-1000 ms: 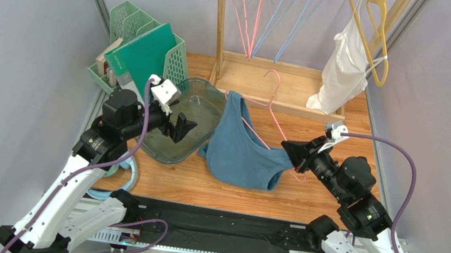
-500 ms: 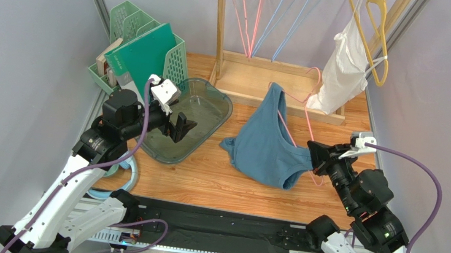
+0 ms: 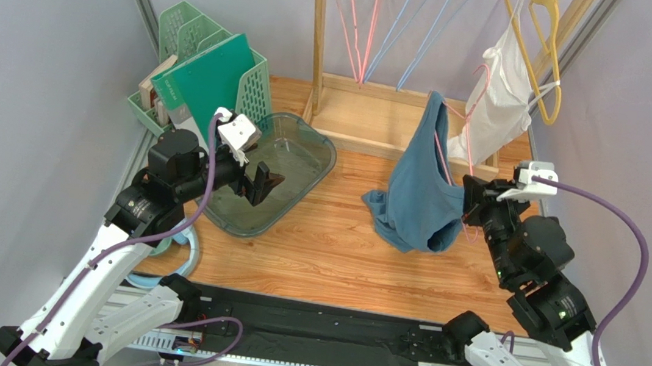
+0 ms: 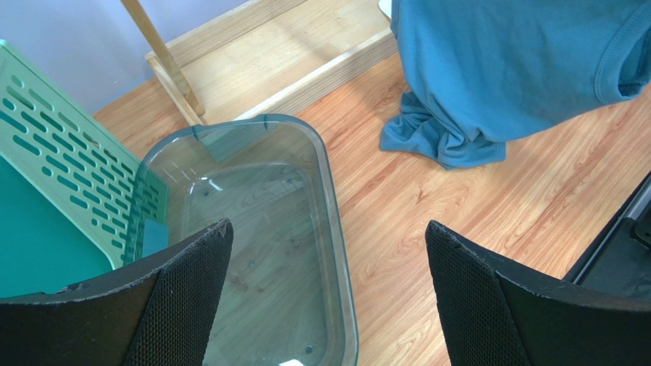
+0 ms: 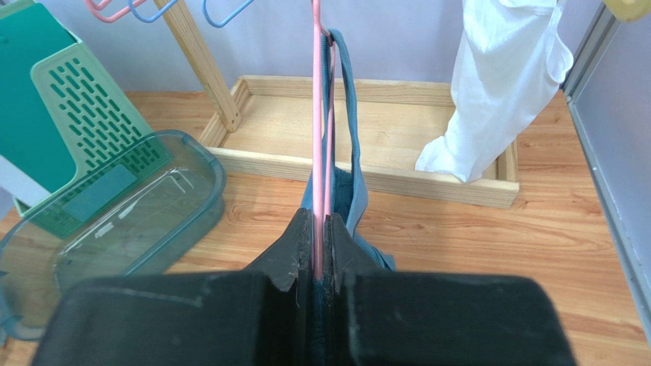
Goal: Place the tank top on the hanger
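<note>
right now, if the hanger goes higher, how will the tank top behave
Probably floppy: the tank top hangs in folds off the hanger, hem bunched on the table. Likely light: the thin wire looks unbent. It could slide off, draped by a strap.

No legible text, label, brand, number or sign showing in any view except the lettering on the green folder.
</note>
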Controlling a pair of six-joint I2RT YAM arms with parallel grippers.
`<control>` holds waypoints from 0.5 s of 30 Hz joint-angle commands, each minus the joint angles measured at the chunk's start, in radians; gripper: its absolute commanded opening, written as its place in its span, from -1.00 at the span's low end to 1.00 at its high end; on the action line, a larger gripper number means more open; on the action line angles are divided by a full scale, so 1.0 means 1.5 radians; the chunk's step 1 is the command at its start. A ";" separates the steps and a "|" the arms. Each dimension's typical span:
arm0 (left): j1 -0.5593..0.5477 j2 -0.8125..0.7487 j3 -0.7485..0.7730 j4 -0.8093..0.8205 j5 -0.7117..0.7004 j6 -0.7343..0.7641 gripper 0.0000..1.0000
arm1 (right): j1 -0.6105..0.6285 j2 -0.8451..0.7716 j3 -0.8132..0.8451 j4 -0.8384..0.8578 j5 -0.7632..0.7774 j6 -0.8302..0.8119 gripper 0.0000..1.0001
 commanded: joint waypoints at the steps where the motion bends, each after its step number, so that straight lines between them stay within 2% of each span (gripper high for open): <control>1: 0.005 -0.007 -0.003 0.021 -0.004 -0.002 0.98 | 0.001 0.036 0.059 0.094 0.037 -0.046 -1.00; 8: 0.004 -0.010 -0.003 0.020 -0.005 0.000 0.98 | -0.013 0.119 0.135 0.133 0.043 -0.090 -1.00; 15: 0.004 -0.018 -0.005 0.020 -0.007 0.002 0.98 | -0.097 0.200 0.212 0.154 -0.019 -0.090 -1.00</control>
